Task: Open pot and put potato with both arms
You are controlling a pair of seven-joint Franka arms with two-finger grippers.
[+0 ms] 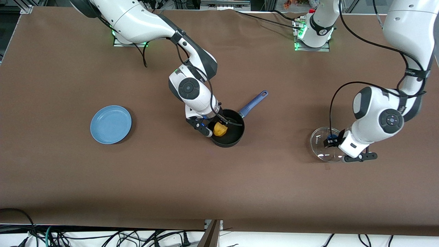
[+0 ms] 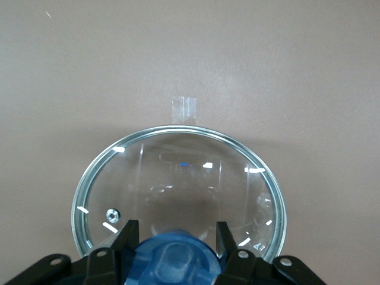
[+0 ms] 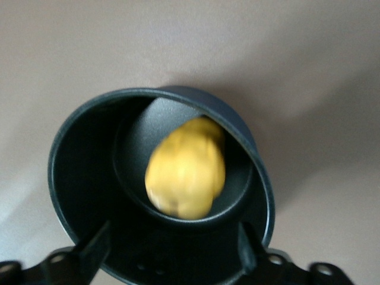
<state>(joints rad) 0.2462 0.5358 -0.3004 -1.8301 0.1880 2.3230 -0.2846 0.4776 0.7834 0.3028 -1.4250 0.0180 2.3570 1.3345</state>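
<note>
The black pot (image 1: 229, 143) with its blue handle (image 1: 253, 102) stands uncovered mid-table. The yellow potato (image 1: 220, 129) is inside it. My right gripper (image 1: 217, 126) is over the pot, open, its fingers wide apart and clear of the potato. The right wrist view shows the potato (image 3: 185, 172) within the pot's rim (image 3: 65, 148) past my open right gripper (image 3: 172, 237). My left gripper (image 1: 332, 141) is shut on the blue knob (image 2: 175, 261) of the glass lid (image 1: 319, 144), above the table toward the left arm's end. The lid also shows in the left wrist view (image 2: 178, 172).
A flat light-blue plate (image 1: 110, 124) lies toward the right arm's end of the table. A strip of clear tape (image 2: 184, 110) is stuck on the brown cloth just beside the lid's rim.
</note>
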